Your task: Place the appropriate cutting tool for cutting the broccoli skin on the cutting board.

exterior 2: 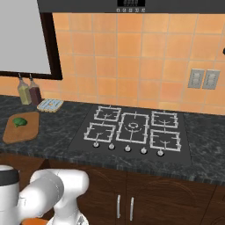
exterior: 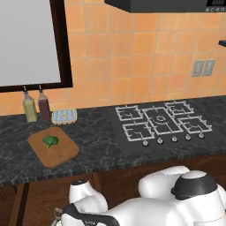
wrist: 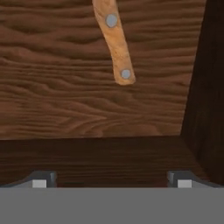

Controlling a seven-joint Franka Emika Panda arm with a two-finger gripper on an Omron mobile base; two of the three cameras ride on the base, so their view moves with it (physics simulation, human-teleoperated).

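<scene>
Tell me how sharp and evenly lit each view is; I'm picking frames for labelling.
Left base view: soft, slightly blurry, flat light, the broccoli a smudge on the cutting board. Right base view: similar softness, no glare on the stove. Hand view: knife handle and wood grain fairly crisp, darker toward the right side and bottom.

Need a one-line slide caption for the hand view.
Open gripper hovers over a knife's tan riveted handle lying on a wooden surface.

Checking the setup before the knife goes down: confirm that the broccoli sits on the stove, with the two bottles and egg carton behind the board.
Not right. The broccoli sits on the board, not the stove; the left base view shows it. The two bottles and egg carton do stand behind the board.
</scene>
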